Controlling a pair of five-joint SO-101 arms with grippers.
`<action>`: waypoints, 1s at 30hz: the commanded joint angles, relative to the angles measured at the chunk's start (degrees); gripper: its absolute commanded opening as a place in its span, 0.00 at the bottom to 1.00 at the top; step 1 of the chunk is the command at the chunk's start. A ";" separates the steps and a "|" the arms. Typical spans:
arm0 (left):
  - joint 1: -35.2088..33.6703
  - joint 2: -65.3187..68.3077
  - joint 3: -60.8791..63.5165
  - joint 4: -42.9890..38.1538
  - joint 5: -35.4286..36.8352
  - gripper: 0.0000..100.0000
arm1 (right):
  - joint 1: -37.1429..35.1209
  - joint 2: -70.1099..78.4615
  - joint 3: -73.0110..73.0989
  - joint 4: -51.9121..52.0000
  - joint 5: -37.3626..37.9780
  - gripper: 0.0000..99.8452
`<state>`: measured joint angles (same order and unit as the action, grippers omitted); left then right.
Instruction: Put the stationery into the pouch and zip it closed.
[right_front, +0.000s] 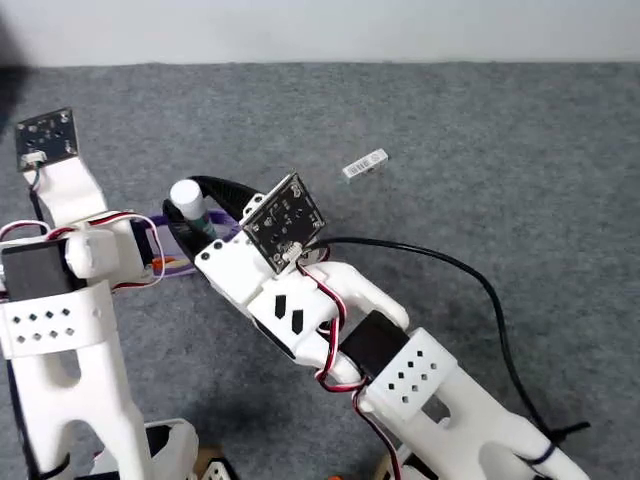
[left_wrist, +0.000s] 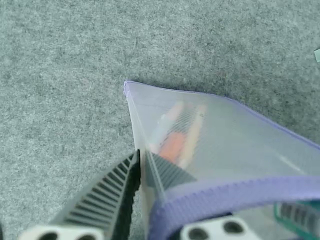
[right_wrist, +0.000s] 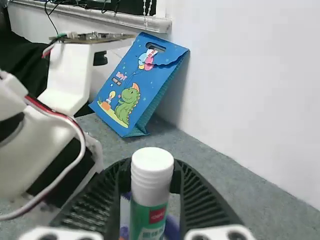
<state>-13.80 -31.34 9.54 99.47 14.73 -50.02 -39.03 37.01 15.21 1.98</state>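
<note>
Since glue stick (right_wrist: 149, 192) looks rigid, light, smooth-walled, best hold is mid-barrel below cap; right gripper (right_wrist: 150, 167) fingers clamp it upright at pouch (left_wrist: 225, 145) mouth. Pouch likely soft, floppy, pencils inside; left gripper (left_wrist: 150, 200) fingers pinch purple rim, over grey table (right_front: 480, 120).

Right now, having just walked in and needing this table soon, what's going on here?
The left arm has its jaws clamped on the rim of a translucent pouch, which already holds a couple of pencils. The right arm grips a glue stick upright in its jaws at the pouch's mouth, apparently about to drop it in. A small labelled item lies loose on the grey mat. The pouch is not yet zipped.
</note>
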 joint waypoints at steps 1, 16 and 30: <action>0.00 -1.58 -0.57 0.88 0.62 0.01 | -0.31 -1.98 -2.20 4.79 0.44 0.13; 0.00 -1.58 -0.57 0.88 0.62 0.01 | 18.33 -2.42 -14.68 21.76 -14.77 0.03; 0.00 -1.85 -0.57 0.88 0.62 0.01 | 37.14 30.90 -27.16 20.18 -34.73 0.01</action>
<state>-13.80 -31.34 9.54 99.47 14.73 -14.95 -14.68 16.09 37.36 -30.37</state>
